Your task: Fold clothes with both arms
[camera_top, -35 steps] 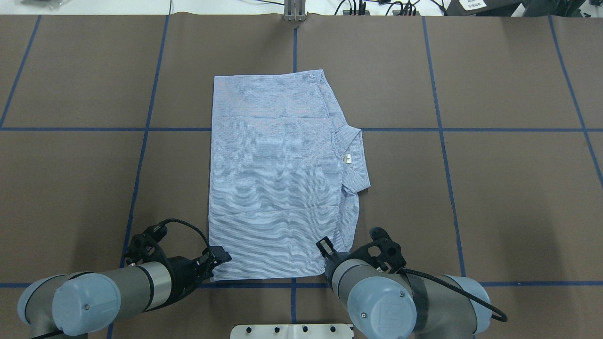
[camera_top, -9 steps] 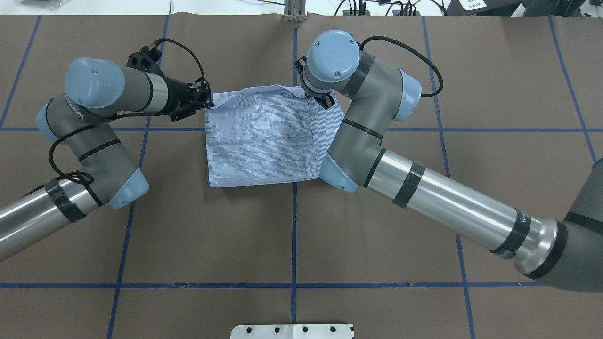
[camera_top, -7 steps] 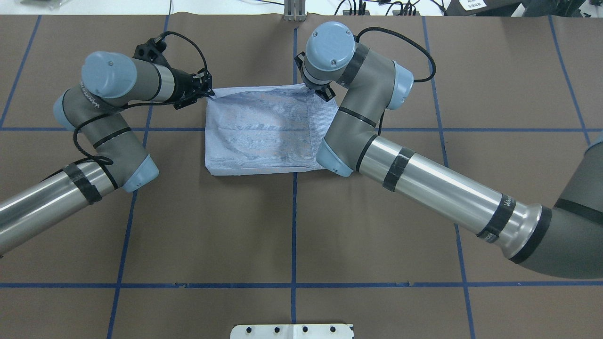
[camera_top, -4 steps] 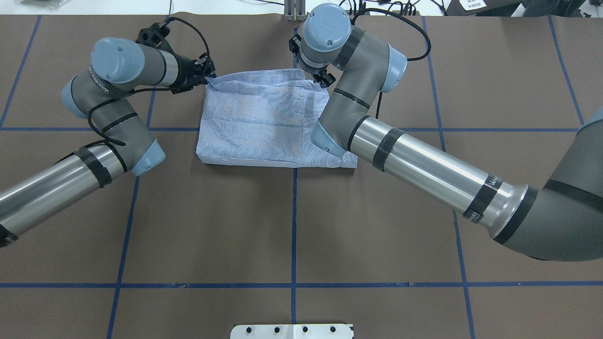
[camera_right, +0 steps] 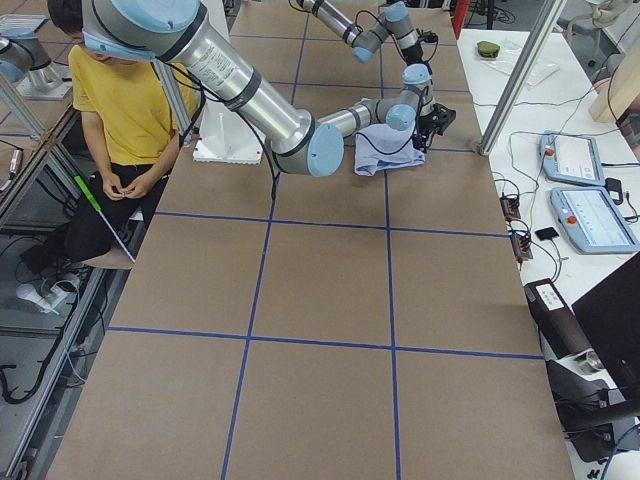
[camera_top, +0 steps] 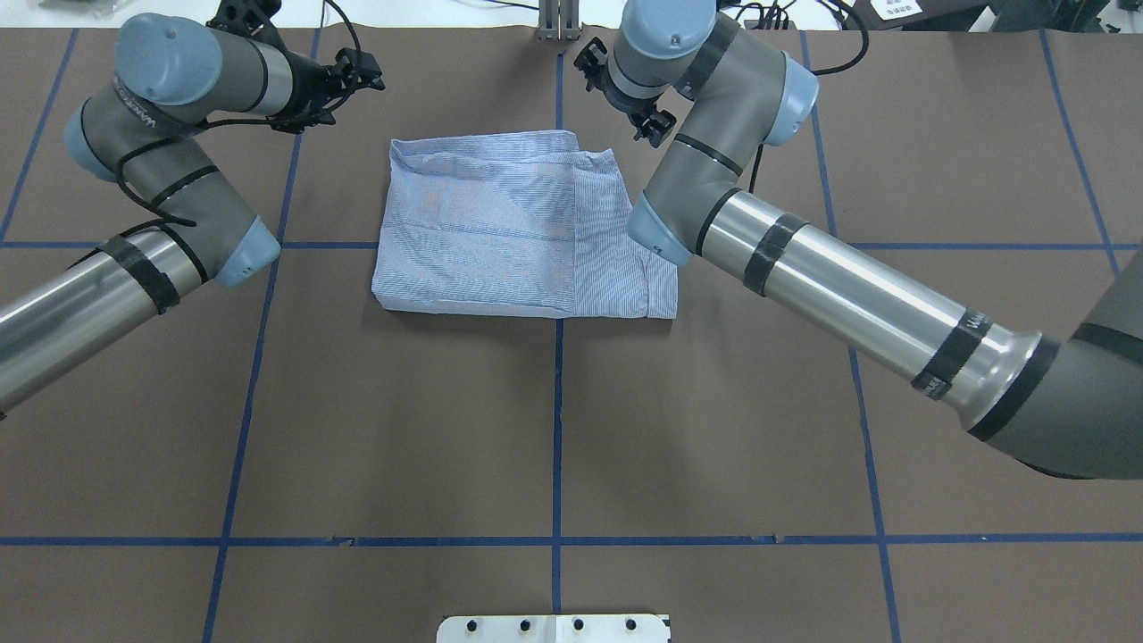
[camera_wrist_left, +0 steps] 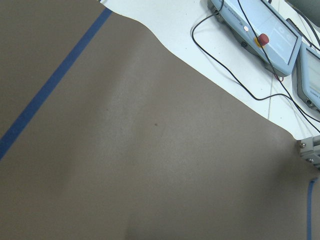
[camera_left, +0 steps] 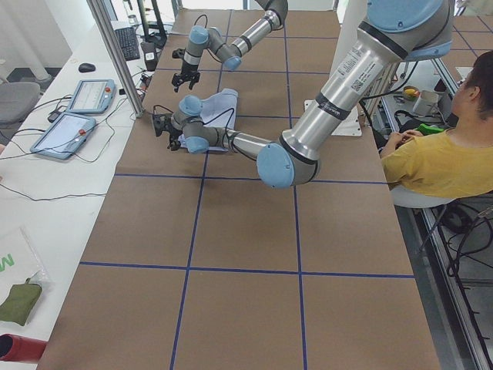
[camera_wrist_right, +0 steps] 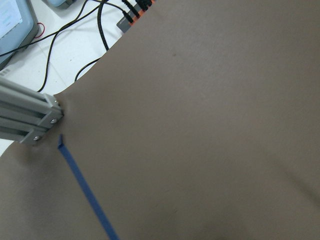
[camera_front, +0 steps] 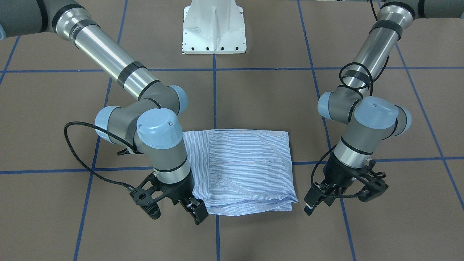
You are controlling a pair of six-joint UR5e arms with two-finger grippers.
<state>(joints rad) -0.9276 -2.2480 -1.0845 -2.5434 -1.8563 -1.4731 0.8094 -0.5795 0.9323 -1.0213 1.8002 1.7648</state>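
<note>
Black against the brown cover, the left tool point(camera_top: 364, 75) sits in the upper left of the overhead frame. Its jaws are apart with nothing between them, and it is well clear of the cloth. The right tool point(camera_top: 625, 96) is at the top centre, likewise spread and holding nothing, just beyond the shirt's far right corner. From the front-facing camera that right tool point(camera_front: 196, 212) hangs right at the lower left corner of the fabric; I cannot tell whether it touches.

The shirt point(camera_top: 509, 232) lies on its own, folded into a neat striped rectangle in the upper middle of the overhead frame. Its far edge is slightly rumpled, and a narrower flap runs down its right side.

In the overhead view the left arm point(camera_top: 170, 223) bends in from the left edge, and the right arm point(camera_top: 848, 295) reaches in long from the lower right. The right arm's pale blue elbow cap overlaps the shirt's right edge.

The counter point(camera_top: 402, 429) is covered in brown sheet, gridded with blue tape lines point(camera_top: 555, 429). Both wrist cameras show me this brown sheet and tape, and the white table with cables beyond. The white pedestal base point(camera_front: 214, 32) stands at the top of the front view. A seated person in a yellow top point(camera_left: 447, 154) shows at the right of the left-side view.
</note>
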